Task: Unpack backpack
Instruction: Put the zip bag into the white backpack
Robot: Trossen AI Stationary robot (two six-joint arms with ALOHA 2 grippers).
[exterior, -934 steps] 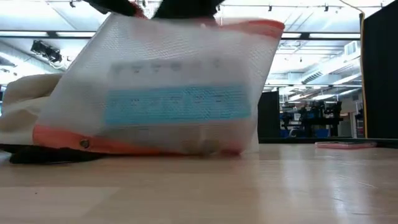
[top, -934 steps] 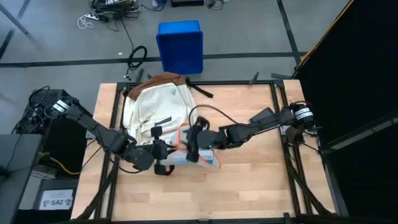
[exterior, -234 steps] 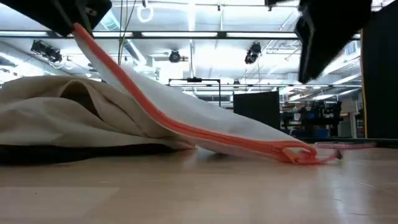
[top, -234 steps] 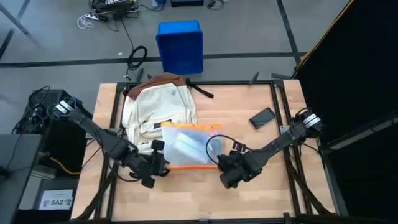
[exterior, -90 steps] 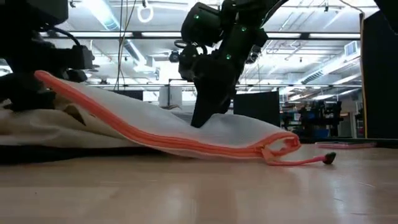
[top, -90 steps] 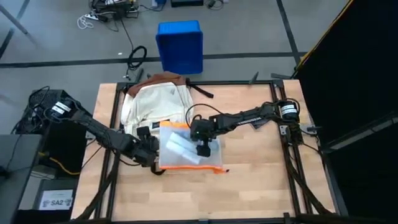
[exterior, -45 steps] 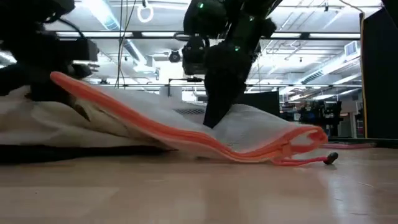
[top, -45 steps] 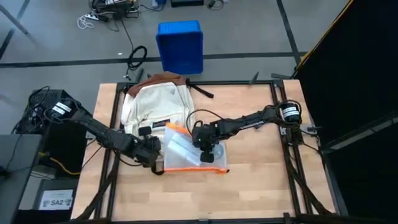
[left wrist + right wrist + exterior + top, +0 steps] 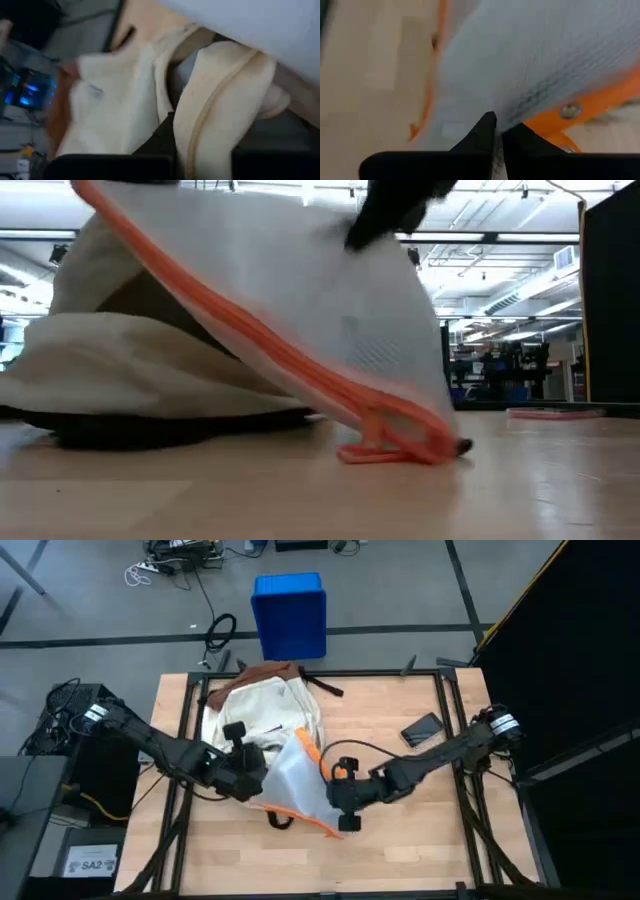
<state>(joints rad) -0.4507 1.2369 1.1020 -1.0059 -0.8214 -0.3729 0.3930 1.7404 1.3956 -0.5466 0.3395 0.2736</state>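
The cream-white backpack [image 9: 255,705] lies at the table's far left with its brown base toward the far edge. My left gripper [image 9: 245,762] sits at its near end, shut on cream fabric [image 9: 210,115]. A clear mesh pouch with orange edges [image 9: 300,780] stands tilted just right of it. One orange corner [image 9: 400,448] rests on the table, and the rest slants up out of the low view. My right gripper [image 9: 343,802] is at the pouch's right side, shut on its mesh [image 9: 530,60]. My left gripper has a thick cream fold of the backpack [image 9: 200,130] between its fingers, and that fold hides one of the fingertips. The fabric above it is raised off the table [image 9: 100,270]. My right gripper pinches the pouch's mesh wall [image 9: 490,107] between its two fingers, close to the orange edge with a snap [image 9: 570,109]. It comes from the table's right side. The pouch hangs tilted, one corner down on the table.
A dark phone [image 9: 422,729] lies flat at the table's far right. A blue bin [image 9: 290,612] stands on the floor beyond the far edge. Bare wood fills the near half of the table [image 9: 400,850].
My right gripper has moved toward the near edge with the pouch. The pouch has tipped from nearly flat to steeply slanted, one corner staying on the table. My left gripper has gone toward the far edge onto the backpack, and the backpack's near fabric has risen.
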